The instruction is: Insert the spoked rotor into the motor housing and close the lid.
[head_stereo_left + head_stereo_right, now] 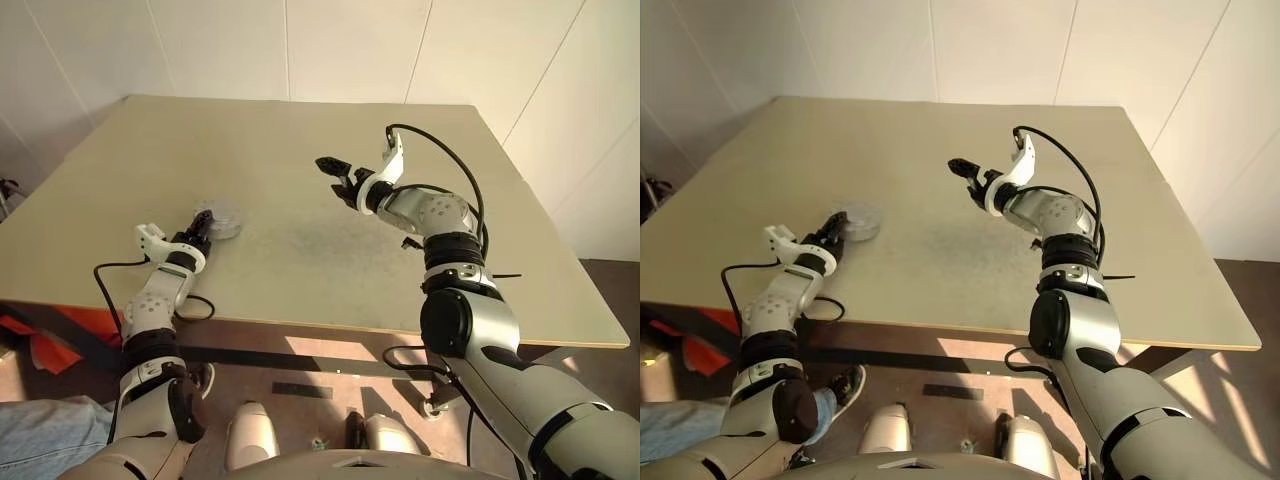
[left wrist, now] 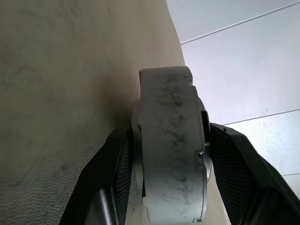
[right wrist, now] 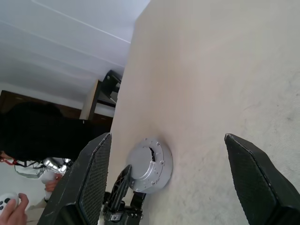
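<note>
Nearest the head camera, by the counter's (image 1: 330, 120) front edge on its left side, the left claw (image 1: 205, 225) reaches forward over the beige matte counter and grips a round, flat, grey metal assembly. That is the motor housing (image 1: 222, 219), a shallow silver can, with the lid (image 3: 146, 161), a flat grey metallic disc, seated on top of it. In the left wrist view the two black fingers (image 2: 110, 173) press against opposite sides of the housing's scuffed grey wall, so this claw is partly closed on the housing, which is held above the counter. From the right wrist view the lid's top face shows small bolts around its rim and a dark slot near its middle, and the left claw's fingers clasp the assembly from the front-edge side. The spoked rotor cannot be made out; whether it sits inside under the lid cannot be told.

Around the middle of the counter, well apart from the housing, the right claw (image 1: 338, 172) hangs in the air above the surface, its black fingers (image 3: 91, 187) spread wide and holding nothing. It points toward the counter's left side, where the housing is.

Beyond the counter's left edge, in the right wrist view, a person's hand (image 3: 11, 211) holds a small white controller.
</note>
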Controlling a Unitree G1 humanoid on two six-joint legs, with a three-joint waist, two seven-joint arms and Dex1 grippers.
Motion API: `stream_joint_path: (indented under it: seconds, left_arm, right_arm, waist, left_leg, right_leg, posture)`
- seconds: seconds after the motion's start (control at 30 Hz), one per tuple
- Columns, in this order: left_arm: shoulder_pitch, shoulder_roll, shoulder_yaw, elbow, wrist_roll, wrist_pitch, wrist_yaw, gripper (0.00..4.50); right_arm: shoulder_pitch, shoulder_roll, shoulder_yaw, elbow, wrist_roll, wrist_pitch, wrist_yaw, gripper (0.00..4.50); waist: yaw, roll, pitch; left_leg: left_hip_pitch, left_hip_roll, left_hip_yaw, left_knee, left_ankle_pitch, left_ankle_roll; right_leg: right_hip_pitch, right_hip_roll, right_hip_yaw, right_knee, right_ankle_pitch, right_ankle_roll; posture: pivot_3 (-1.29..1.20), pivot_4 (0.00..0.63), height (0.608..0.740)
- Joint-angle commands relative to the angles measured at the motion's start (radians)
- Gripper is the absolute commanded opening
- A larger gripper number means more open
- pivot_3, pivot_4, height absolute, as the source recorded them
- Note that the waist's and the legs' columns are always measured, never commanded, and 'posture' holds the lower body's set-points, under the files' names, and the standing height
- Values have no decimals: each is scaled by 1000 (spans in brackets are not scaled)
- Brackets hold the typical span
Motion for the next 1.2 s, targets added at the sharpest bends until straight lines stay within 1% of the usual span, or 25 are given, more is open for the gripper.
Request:
stream_joint_path:
  seconds: [0.03,0.13,0.3,0.33,0.4,0.47,0.53,0.57,0.6,0.63,0.7,0.77,0.87,0.93,1.03,1.1,1.2]
  left_arm:
    - [-24,50,11,-20,23,-50,-11,3084]
    - [-23,78,32,-21,6,-44,-23,4088]
    - [-20,137,57,-18,13,-67,-42,4088]
    - [-16,147,49,-24,23,-70,-52,4088]
    - [-3,164,12,-60,53,-76,-88,4088]
    - [16,170,-53,-121,95,-78,-139,4088]
    - [54,172,-171,-214,172,-87,-207,4088]
    - [81,178,-246,-276,200,-67,-256,4088]
    - [105,187,-310,-330,216,-42,-305,4088]
    - [121,195,-355,-367,231,-27,-333,4088]
    - [142,221,-443,-419,282,-17,-379,4088]
    - [143,239,-504,-429,334,-28,-410,4088]
    - [132,244,-576,-402,418,-70,-434,4088]
    - [128,235,-595,-384,448,-84,-441,4088]
    - [127,226,-606,-362,479,-105,-450,4088]
    - [127,219,-600,-355,482,-107,-454,4088]
    - [128,211,-593,-356,486,-109,-456,4088]
  right_arm:
    - [-13,0,7,-4,5,-2,-2,4367]
    - [-15,-1,17,16,-4,0,5,4367]
    - [-20,-12,46,48,-25,-11,34,4367]
    - [-16,-16,66,41,-41,-22,54,4367]
    - [20,-30,162,-26,-111,-81,133,4367]
    - [82,-55,279,-124,-190,-159,224,4367]
    - [180,-117,427,-241,-309,-289,320,4367]
    - [229,-167,497,-282,-356,-332,394,4367]
    - [268,-215,541,-311,-372,-345,477,4367]
    - [296,-250,562,-331,-383,-357,519,4367]
    - [350,-317,567,-383,-378,-371,594,4367]
    - [381,-364,570,-409,-391,-398,634,4367]
    - [402,-399,579,-395,-431,-441,646,4367]
    - [402,-401,574,-370,-453,-458,626,4367]
    - [402,-394,564,-350,-474,-476,603,4367]
    - [405,-385,562,-352,-481,-482,597,4367]
    - [406,-378,560,-355,-481,-484,603,4367]
  waist:
    - [-1,0,0]
    - [0,0,0]
    - [1,0,0]
    - [1,0,0]
    - [3,0,0]
    - [10,-1,0]
    - [22,-2,-1]
    - [29,-2,-1]
    - [33,-2,-1]
    - [35,-2,-1]
    - [33,-2,0]
    - [28,-2,0]
    - [4,-2,0]
    - [-5,-2,0]
    - [-18,-2,0]
    - [-21,-2,0]
    - [-22,-2,0]
  left_leg:
    - [0,0,0,0,0,0]
    - [0,0,0,0,0,0]
    - [0,0,0,0,0,0]
    - [0,0,0,0,0,0]
    - [0,0,0,0,0,0]
    - [0,0,0,0,0,0]
    - [0,0,-1,0,0,0]
    - [0,0,-1,1,0,0]
    - [1,-1,-1,1,-1,1]
    - [1,-2,-1,1,-1,1]
    - [3,-3,-1,1,-1,2]
    - [7,-2,0,1,-1,1]
    - [11,-1,0,1,0,1]
    - [14,-1,0,0,-1,1]
    - [17,0,0,0,0,1]
    - [18,0,0,1,-1,1]
    - [17,-1,0,1,-1,2]
  right_leg:
    - [0,0,0,0,0,0]
    - [0,0,0,0,0,0]
    - [0,0,0,0,-1,-2]
    - [0,0,0,0,-1,-2]
    - [0,0,0,1,-2,-3]
    - [1,0,-1,0,-2,-3]
    - [3,-1,-2,-1,-1,-2]
    - [5,-2,-2,-2,-1,-1]
    - [6,-2,-2,-2,-1,-1]
    - [7,-3,-3,-3,-1,-1]
    - [10,-5,-3,-3,-2,-2]
    - [12,-4,-2,-2,-2,-2]
    - [13,-3,0,1,-2,-1]
    - [15,-2,-1,1,-5,4]
    - [14,-1,0,1,-5,3]
    - [14,-1,0,1,-1,-3]
    - [15,-1,0,1,0,-5]
  posture:
    - [0,0,740]
    - [0,0,740]
    - [0,0,740]
    - [0,0,740]
    - [0,0,740]
    - [0,0,740]
    - [0,0,740]
    - [0,0,740]
    - [0,0,740]
    - [0,0,740]
    - [0,0,740]
    - [0,0,740]
    - [0,0,740]
    - [0,0,740]
    - [0,0,740]
    - [0,0,740]
    - [0,0,740]
